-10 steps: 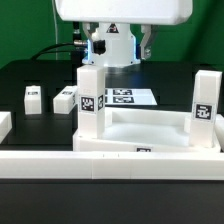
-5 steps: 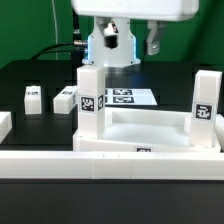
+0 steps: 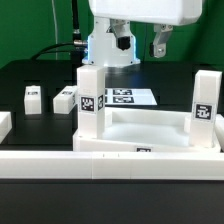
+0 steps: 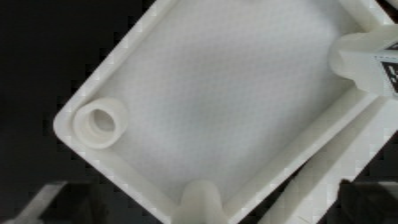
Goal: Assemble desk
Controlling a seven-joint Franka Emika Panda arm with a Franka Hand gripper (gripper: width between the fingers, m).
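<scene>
The desk's white tabletop (image 3: 150, 128), a shallow tray, lies at the front of the black table. Two legs stand upright in its corners, one on the exterior view's left (image 3: 90, 93) and one on its right (image 3: 205, 103). Two more legs (image 3: 32, 97) (image 3: 65, 99) lie loose on the table at the left. My gripper (image 3: 140, 44) hangs open and empty, high above the tray's far side. The wrist view looks down into the tabletop (image 4: 222, 90), showing a round corner socket (image 4: 98, 120), a standing leg (image 4: 374, 55) and the dark fingers (image 4: 365, 203) far above the tray.
The marker board (image 3: 127, 97) lies flat behind the tabletop. A long white rail (image 3: 110, 162) runs along the front edge, and another white piece (image 3: 3, 125) shows at the far left. Cables hang behind the arm.
The arm has drifted toward the exterior view's right, above the tray. The gripper has stayed open, and no part on the table has moved.
</scene>
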